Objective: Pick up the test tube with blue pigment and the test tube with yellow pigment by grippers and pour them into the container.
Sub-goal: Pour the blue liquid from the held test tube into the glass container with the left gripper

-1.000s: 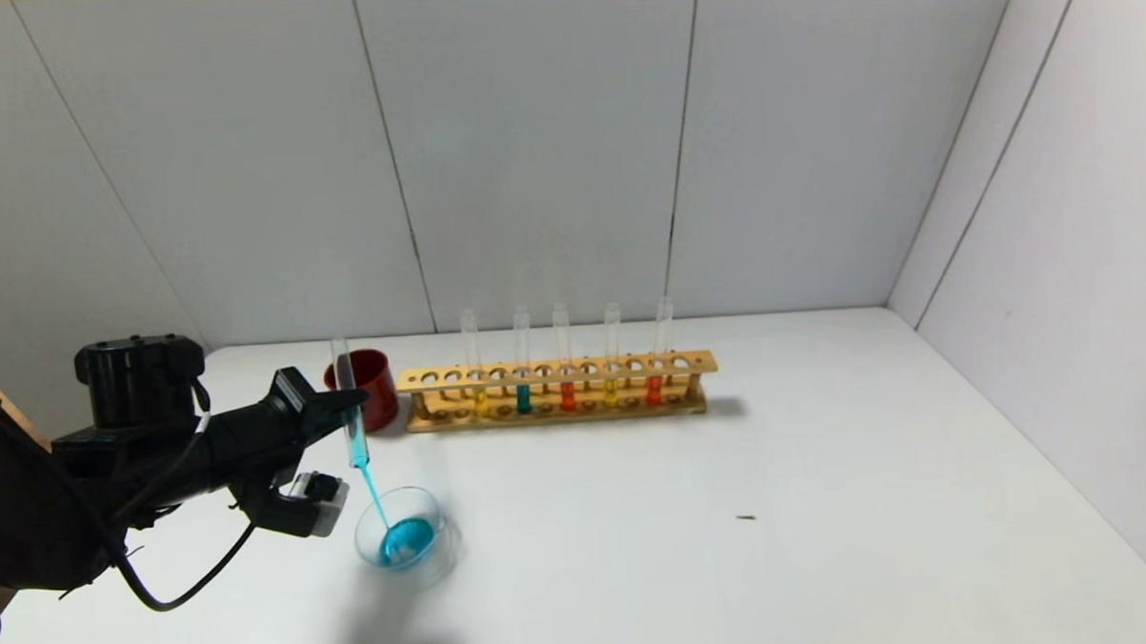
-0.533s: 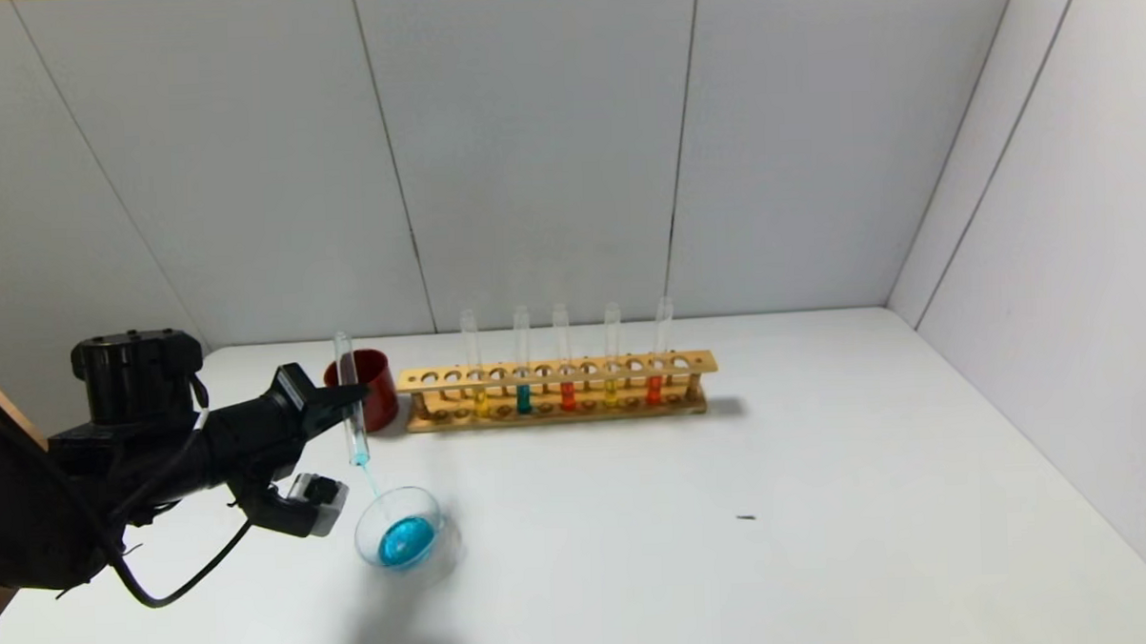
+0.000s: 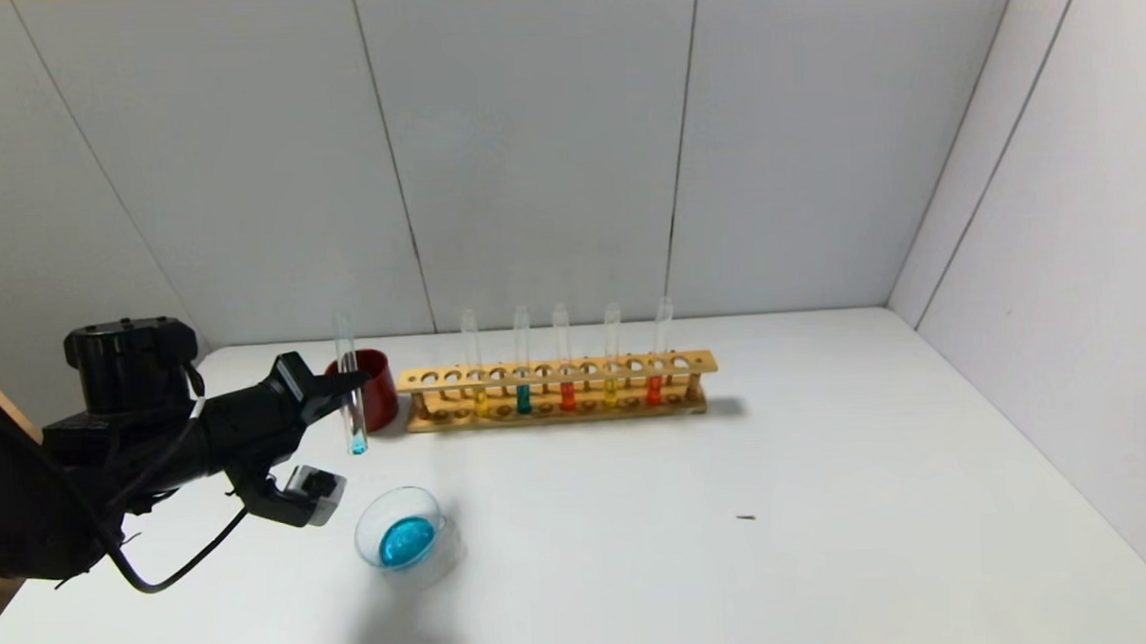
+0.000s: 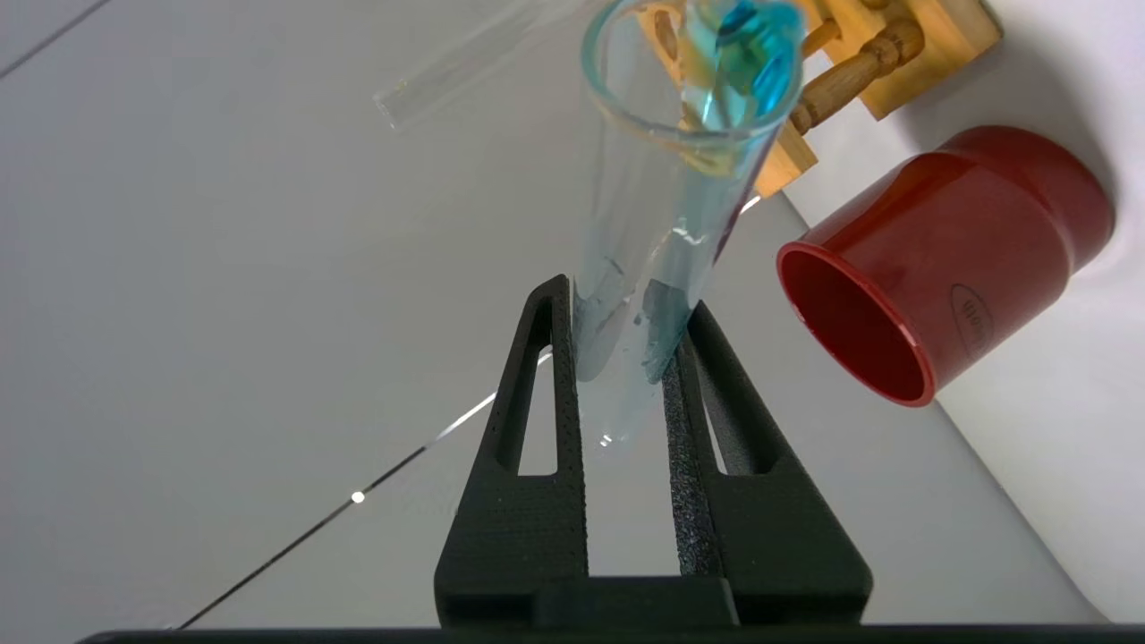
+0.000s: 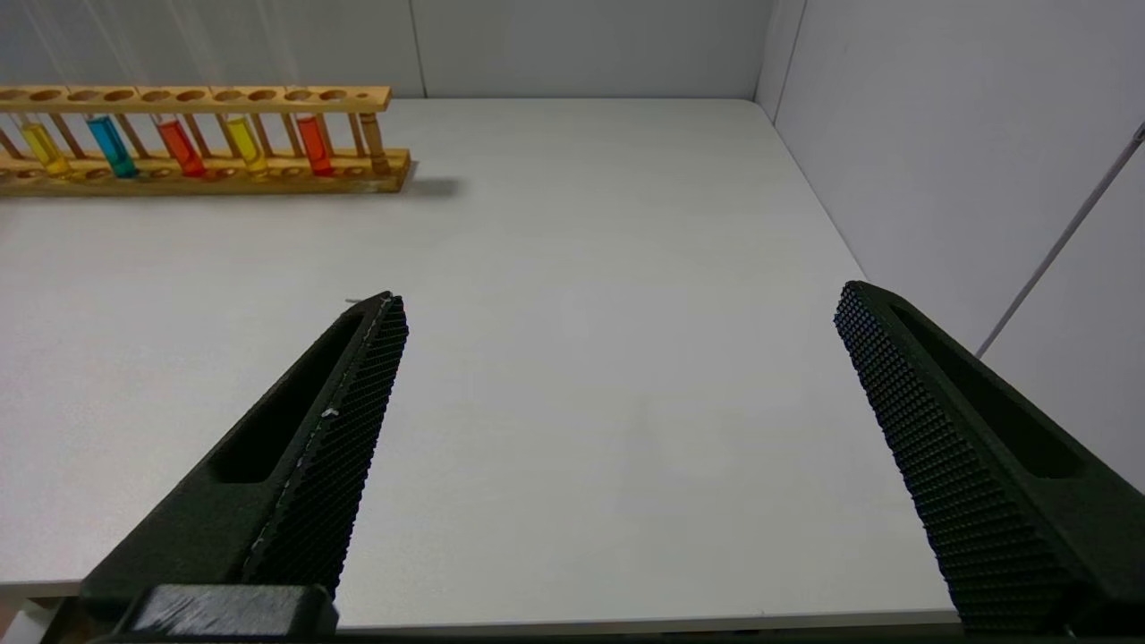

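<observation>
My left gripper (image 3: 347, 392) is shut on the test tube with blue pigment (image 3: 351, 406) and holds it nearly upright, mouth down, above the table behind the container. The tube is almost empty, with a little blue left at its mouth. In the left wrist view the fingers (image 4: 626, 300) clamp the tube (image 4: 662, 179) near its closed end. The container (image 3: 389, 505), a clear glass dish, holds a pool of blue liquid. Two tubes with yellow liquid (image 3: 480, 401) (image 3: 611, 391) stand in the rack, also in the right wrist view (image 5: 42, 148) (image 5: 241, 143). My right gripper (image 5: 622, 295) is open and empty, over the table's near right.
A wooden rack (image 3: 556, 372) at the back holds teal, orange-red and yellow tubes. A dark red cup (image 3: 375, 386) stands at its left end, right behind the held tube, and shows in the left wrist view (image 4: 948, 259). Walls close the back and right.
The blue stream into the dish thinned and stopped. My left gripper has lifted the tube up and slightly back from the dish. The tube is now nearly empty.
</observation>
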Robot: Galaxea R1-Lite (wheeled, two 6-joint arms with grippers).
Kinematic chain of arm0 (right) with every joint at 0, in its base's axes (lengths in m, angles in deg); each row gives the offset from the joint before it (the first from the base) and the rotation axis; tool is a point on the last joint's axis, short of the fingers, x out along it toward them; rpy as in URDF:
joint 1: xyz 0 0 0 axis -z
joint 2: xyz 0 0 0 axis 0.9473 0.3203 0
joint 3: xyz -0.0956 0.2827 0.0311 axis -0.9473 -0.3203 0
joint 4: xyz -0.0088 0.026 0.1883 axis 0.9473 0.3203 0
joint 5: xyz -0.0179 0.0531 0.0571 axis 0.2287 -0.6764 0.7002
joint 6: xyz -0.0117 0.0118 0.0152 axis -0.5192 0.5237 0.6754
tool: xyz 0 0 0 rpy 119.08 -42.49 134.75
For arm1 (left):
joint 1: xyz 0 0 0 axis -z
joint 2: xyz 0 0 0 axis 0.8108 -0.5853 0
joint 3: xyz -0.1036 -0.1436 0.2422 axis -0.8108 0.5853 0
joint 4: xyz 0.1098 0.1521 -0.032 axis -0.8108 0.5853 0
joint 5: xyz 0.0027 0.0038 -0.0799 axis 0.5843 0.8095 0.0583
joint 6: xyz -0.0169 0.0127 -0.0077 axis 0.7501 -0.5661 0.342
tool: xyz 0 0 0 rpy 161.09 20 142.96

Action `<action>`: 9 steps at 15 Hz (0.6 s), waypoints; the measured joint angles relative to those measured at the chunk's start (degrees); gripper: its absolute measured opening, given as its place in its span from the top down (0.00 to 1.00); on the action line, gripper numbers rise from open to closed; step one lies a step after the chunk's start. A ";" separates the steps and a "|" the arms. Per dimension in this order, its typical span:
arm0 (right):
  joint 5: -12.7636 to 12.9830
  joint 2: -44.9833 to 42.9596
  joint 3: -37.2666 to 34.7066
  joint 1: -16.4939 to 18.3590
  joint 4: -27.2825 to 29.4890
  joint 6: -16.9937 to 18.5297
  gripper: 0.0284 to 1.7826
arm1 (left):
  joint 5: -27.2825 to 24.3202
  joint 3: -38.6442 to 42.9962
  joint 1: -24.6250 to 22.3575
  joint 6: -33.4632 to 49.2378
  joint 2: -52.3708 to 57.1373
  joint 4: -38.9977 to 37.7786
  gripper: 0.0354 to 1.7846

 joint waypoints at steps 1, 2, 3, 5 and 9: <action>-0.02 0.00 0.00 0.00 0.00 0.00 0.02 | -0.01 0.00 0.11 -0.24 0.15 0.00 0.84; 0.00 0.00 0.00 -0.02 0.00 0.00 0.02 | -0.01 0.00 0.37 -0.30 0.30 0.00 0.84; 0.00 0.00 0.00 -0.05 0.00 0.00 0.02 | -0.01 0.01 0.74 -0.38 0.50 0.00 0.84; 0.00 0.00 0.00 -0.05 0.00 0.00 0.02 | -0.04 0.00 1.22 -1.10 0.83 0.00 0.84; -0.02 0.00 0.00 -0.02 0.00 0.00 0.02 | -0.04 0.11 1.38 -1.12 1.33 0.06 0.84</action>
